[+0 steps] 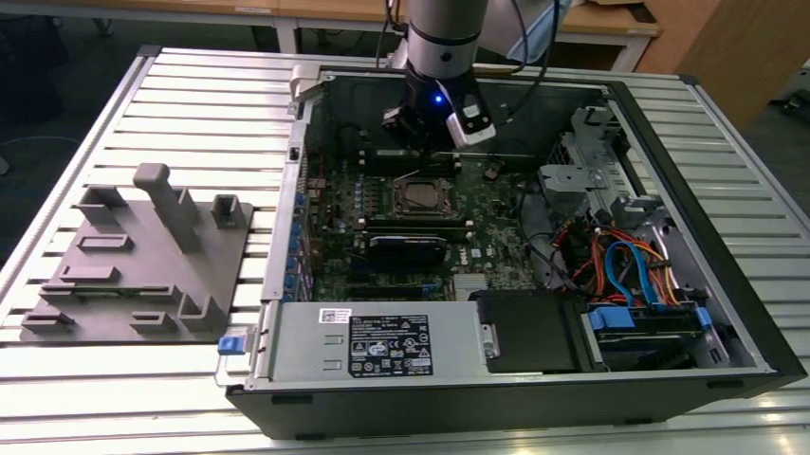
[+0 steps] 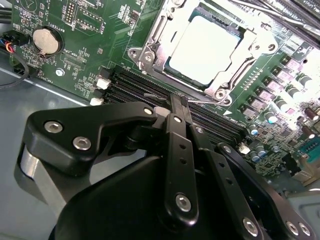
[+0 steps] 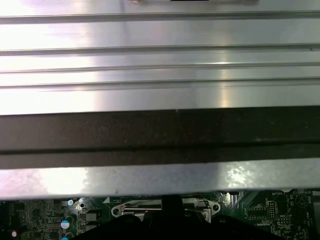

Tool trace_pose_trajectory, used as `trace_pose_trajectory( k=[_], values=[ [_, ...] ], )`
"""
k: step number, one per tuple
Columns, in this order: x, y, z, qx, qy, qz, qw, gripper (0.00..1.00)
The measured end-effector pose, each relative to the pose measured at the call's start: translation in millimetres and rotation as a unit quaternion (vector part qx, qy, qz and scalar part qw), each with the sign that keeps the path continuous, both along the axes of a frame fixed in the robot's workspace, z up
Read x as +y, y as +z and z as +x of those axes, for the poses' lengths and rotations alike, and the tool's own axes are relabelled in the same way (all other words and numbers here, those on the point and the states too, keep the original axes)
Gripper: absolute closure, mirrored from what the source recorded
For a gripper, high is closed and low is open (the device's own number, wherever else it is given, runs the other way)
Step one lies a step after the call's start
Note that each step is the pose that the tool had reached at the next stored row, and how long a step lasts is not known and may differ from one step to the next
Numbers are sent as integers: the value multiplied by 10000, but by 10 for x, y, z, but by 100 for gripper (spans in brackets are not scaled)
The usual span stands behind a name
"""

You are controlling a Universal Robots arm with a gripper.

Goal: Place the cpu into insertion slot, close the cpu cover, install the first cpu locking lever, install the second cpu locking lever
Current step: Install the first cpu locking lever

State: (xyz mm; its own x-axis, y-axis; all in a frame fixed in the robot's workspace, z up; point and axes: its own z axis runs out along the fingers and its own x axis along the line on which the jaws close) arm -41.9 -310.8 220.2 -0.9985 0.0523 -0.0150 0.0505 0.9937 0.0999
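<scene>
End effector (image 2: pixel 180 102) has its fingers pressed together, nothing pinched, tips hovering over the black memory slots (image 2: pixel 150 90) just short of the insertion slot (image 2: pixel 150 42). Directly ahead of the tips, the cpu (image 2: pixel 207 47) sits in that slot with the cpu cover (image 2: pixel 227 82) down around it. Further out: green motherboard (image 2: pixel 85 30), coin battery (image 2: pixel 46 40), open case (image 1: pixel 708 313) on the slatted counter (image 1: pixel 190 104).

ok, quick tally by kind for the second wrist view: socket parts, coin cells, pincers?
cpu: 1
cpu cover: 1
coin cell: 1
pincer: 1
Total: 4
</scene>
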Motion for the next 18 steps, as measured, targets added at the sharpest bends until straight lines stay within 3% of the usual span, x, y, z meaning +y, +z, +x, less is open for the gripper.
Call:
trace_pose_trajectory(
  k=[18],
  values=[
    [1, -47, 67, -1, 0, 7, 10000, 90]
  ],
)
